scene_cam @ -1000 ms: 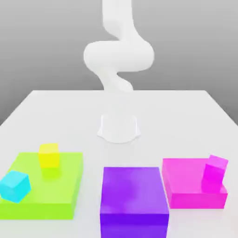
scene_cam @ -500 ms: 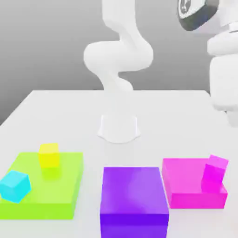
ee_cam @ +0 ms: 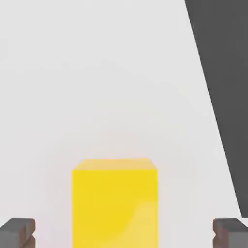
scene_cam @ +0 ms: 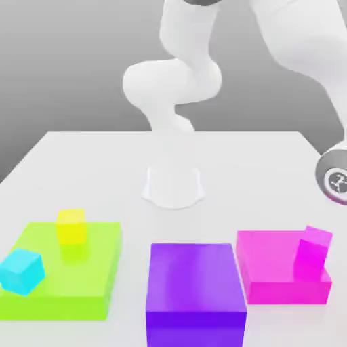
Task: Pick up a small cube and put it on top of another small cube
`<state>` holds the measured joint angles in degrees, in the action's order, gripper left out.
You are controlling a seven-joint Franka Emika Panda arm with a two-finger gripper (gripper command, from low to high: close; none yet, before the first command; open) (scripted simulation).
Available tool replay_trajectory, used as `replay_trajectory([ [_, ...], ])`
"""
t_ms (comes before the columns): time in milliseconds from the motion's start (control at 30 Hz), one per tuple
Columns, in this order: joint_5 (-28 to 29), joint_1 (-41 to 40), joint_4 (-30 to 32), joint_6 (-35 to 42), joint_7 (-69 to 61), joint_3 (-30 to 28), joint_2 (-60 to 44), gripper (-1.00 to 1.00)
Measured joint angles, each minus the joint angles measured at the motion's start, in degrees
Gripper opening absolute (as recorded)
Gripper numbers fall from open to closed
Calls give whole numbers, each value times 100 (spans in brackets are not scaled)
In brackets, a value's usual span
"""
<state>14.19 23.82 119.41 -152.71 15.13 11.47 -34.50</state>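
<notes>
**Gripper spread wide with a yellow block between its fingertips**

While the hand view looks out over the pale table [ee_cam: 97, 72], the gripper [ee_cam: 124, 233] shows two dark fingertips [ee_cam: 17, 232] at opposite edges — set far apart, touching nothing. Between them, with clear space on either side, stands a yellow block [ee_cam: 115, 203] resting on the table surface; beyond it the white top runs out to a dark background.

Nearest in the exterior view sits a purple block [scene_cam: 195, 288], low and wide. On the exterior view's left lies a lime-green slab [scene_cam: 95, 264]; a small cyan cube [scene_cam: 22, 271] rests tilted at its near left corner, and a small yellow cube [scene_cam: 71, 226] stands upright toward its far edge, well apart from the cyan one. On the exterior view's right lies a magenta slab [scene_cam: 271, 268], with a small magenta cube [scene_cam: 313, 252] tilted at its right side.

Farther back, the arm's round white base [scene_cam: 173, 186] stands on the table, and the white arm [scene_cam: 176, 81] coils upward from it. A further link sweeps down the right side — ending in a grey round joint [scene_cam: 335, 176] at the frame edge.
</notes>
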Motion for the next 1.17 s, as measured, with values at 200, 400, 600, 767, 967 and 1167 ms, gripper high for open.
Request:
replay_trajectory([
  [200, 18, 26, -21, -56, 10, -30, -85, -100],
  [400, -304, -143, 303, 570, -136, 223, 869, -100],
  [600, -671, -145, 1220, 865, 174, 366, 2110, -100],
  [767, -1166, -96, 2013, 1077, 319, 467, 3173, -100],
  [967, -1660, 13, 2817, 1001, 438, 474, 3951, -100],
  [1167, -1403, -97, 2957, 349, 651, 496, 3420, 100],
])
